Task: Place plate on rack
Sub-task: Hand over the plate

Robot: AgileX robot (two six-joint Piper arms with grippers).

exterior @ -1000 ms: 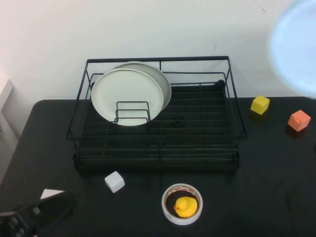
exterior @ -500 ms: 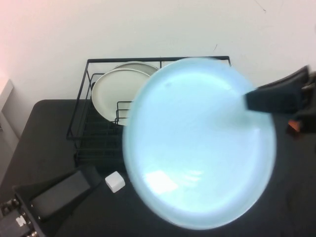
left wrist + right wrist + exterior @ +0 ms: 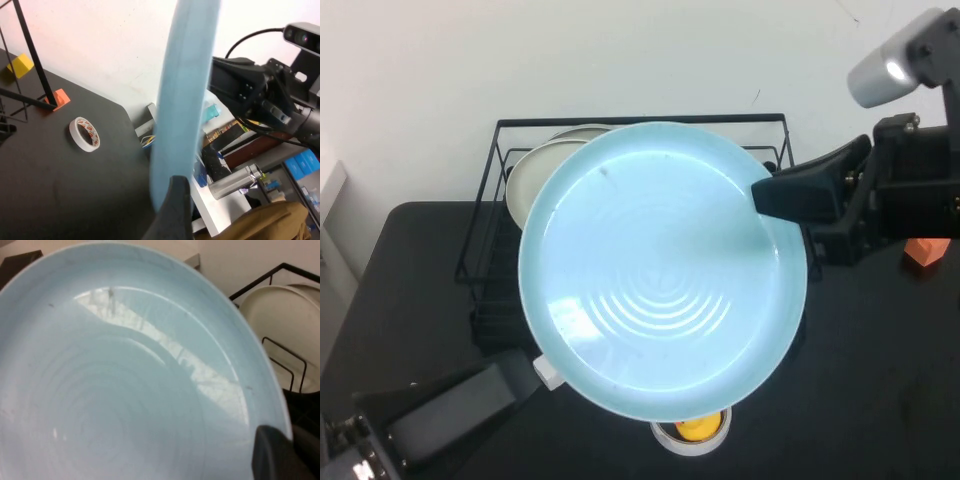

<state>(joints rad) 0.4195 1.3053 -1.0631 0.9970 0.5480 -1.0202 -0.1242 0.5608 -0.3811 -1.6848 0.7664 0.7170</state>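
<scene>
The light-blue plate (image 3: 660,270) hangs high above the table, facing the high camera and hiding most of the black wire rack (image 3: 535,122) behind it. My right gripper (image 3: 770,200) comes in from the right and is shut on the plate's right rim; one dark finger lies over the rim (image 3: 275,455) in the right wrist view. My left gripper (image 3: 505,385) sits low at the front left, shut, just by the plate's lower-left edge. In the left wrist view the plate (image 3: 185,85) is edge-on, next to one black finger (image 3: 175,210).
Two cream plates (image 3: 535,175) lean in the rack's back left. A tape roll holding a yellow duck (image 3: 692,432) peeks out below the blue plate. A white cube (image 3: 548,375) lies near the left gripper, and an orange cube (image 3: 927,250) at the right.
The right arm swung the plate from the upper right corner to the middle, over the rack. The left gripper rose from the bottom-left corner toward the plate.
</scene>
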